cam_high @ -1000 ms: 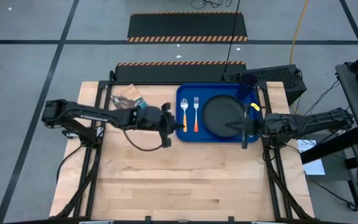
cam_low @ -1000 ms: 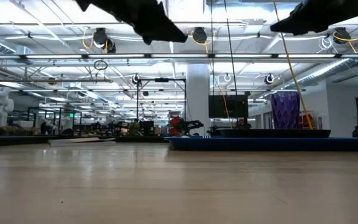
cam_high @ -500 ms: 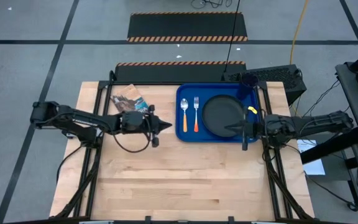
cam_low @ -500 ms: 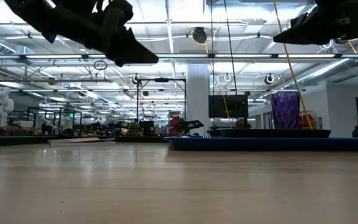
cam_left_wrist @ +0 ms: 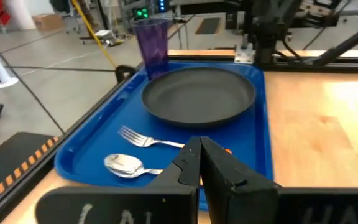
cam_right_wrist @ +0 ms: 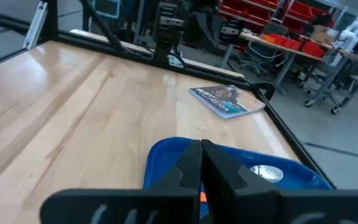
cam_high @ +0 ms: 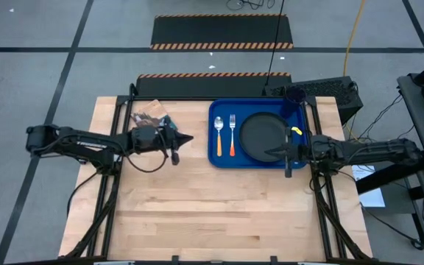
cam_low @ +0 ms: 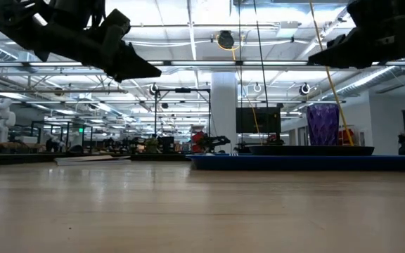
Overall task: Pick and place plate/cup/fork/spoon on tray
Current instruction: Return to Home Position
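With the round matte black plate (cam_high: 264,136), shiny purple cup (cam_high: 294,95), orange-handled fork (cam_high: 232,133) and orange-handled spoon (cam_high: 218,134) all lying on the bright blue rectangular tray (cam_high: 222,157), placement is judged complete, and only parking of the left end effector (cam_high: 187,138) and right end effector (cam_high: 269,153), both pressed together and empty, is called for.

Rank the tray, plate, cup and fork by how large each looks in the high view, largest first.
1. tray
2. plate
3. fork, long but slim
4. cup, partly past the tray's far corner, so the last two are close.
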Tool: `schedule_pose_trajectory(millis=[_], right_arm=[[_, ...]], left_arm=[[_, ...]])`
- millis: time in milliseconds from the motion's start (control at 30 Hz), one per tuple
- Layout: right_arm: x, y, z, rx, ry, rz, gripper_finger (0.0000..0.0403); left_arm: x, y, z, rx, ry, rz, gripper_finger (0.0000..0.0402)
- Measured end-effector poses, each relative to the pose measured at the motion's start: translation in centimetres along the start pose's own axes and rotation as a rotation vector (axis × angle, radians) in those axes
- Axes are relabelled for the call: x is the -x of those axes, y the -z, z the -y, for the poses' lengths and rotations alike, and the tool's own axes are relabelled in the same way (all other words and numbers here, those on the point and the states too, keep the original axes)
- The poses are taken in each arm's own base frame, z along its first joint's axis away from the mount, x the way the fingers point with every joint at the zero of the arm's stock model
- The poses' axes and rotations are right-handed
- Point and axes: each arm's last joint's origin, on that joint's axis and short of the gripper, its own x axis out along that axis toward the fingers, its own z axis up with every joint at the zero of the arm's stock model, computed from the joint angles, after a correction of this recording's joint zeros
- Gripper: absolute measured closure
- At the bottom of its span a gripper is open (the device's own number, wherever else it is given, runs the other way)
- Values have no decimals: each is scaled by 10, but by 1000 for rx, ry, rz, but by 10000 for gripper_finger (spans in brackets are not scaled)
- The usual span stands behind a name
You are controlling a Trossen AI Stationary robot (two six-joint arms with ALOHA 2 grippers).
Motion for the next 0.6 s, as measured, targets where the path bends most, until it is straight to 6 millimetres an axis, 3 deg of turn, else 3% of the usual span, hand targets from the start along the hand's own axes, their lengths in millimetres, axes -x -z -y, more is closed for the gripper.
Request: schedule_pose_trajectory(millis=[467,600], right_arm=[[-4,37,-10,-159,4,25,403],[-4,40,-13,-205,-75,27,403]], left_arm=[[4,0,-15,15,-40,28,392],[4,-1,-15,33,-28,35,392]])
